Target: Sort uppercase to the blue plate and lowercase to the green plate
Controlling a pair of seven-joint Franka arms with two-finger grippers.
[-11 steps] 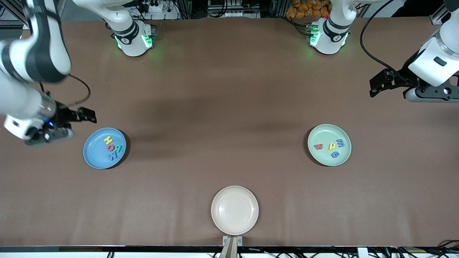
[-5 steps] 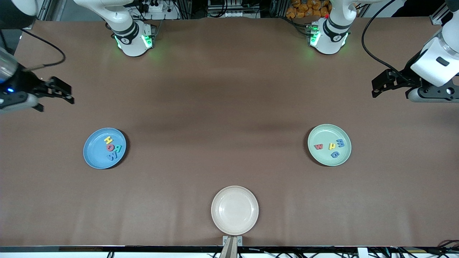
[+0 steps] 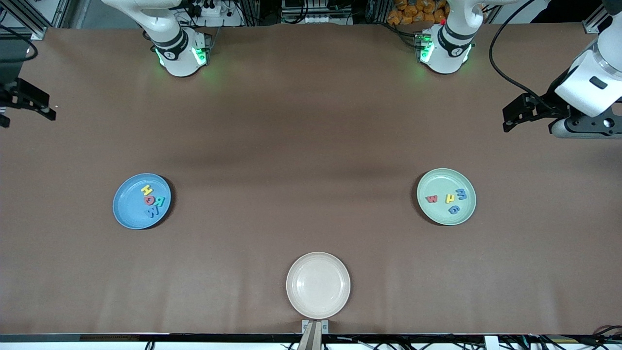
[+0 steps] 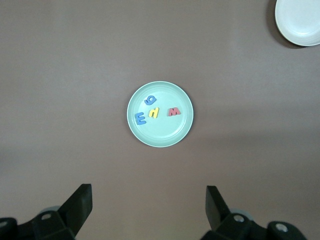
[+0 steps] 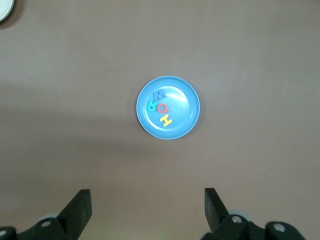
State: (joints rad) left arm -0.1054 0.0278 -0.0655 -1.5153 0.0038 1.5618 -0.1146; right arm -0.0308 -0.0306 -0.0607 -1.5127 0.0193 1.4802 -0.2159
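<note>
Four capital letters (image 3: pixel 151 199) lie on the blue plate (image 3: pixel 127 209), four small letters (image 3: pixel 449 199) on the green plate (image 3: pixel 437 213); the left gripper (image 3: pixel 510 116) and right gripper (image 3: pixel 29 104) hang wide open, empty.

Uppercase letters (image 3: pixel 150 200) lie in one plate (image 3: pixel 127 210), lowercase letters (image 3: pixel 449 200) in another plate (image 3: pixel 437 216), well apart.

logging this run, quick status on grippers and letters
Left gripper open, empty, raised at its table end; right gripper likewise. Uppercase on blue plate, lowercase on green plate. Nothing obstructing.

Three plates (image 3: pixel 318 285) on brown table (image 3: pixel 301 146)
</note>
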